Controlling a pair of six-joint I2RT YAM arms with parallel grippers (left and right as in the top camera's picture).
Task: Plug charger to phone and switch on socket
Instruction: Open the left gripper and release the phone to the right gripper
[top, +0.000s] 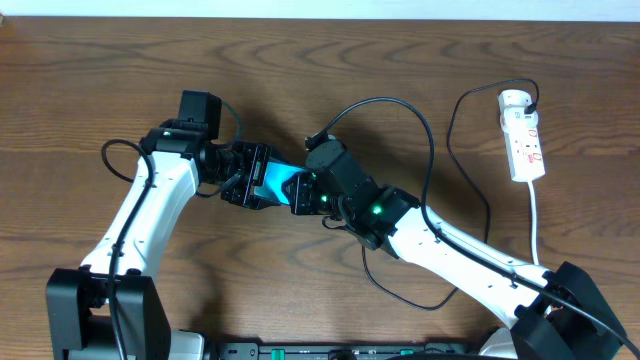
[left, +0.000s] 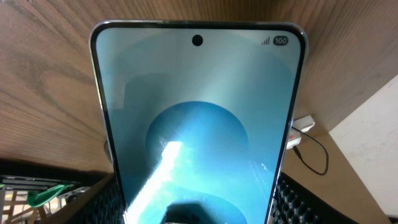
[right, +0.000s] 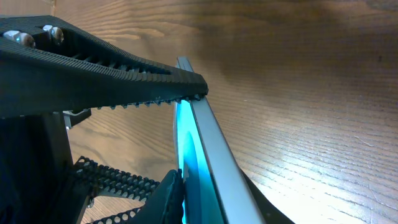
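Observation:
The phone (top: 281, 183) with its cyan-blue screen is held well above the table's middle. My left gripper (top: 257, 180) grips its left end by the two long edges. In the left wrist view the phone (left: 199, 118) fills the frame, with the textured pads (left: 292, 202) against its sides. My right gripper (top: 303, 193) pinches the other end. In the right wrist view the phone (right: 210, 140) is edge-on, with one finger on the screen and one on the back. The charger (top: 457, 140) runs from the white socket (top: 522, 135) and goes behind my right arm. Its plug tip is hidden.
The socket's white cord (top: 537, 225) runs down the right side of the table. A second black cable (top: 400, 103) arcs over my right wrist. The socket (left: 303, 125) and a stretch of black cable (left: 318, 155) show beyond the phone in the left wrist view.

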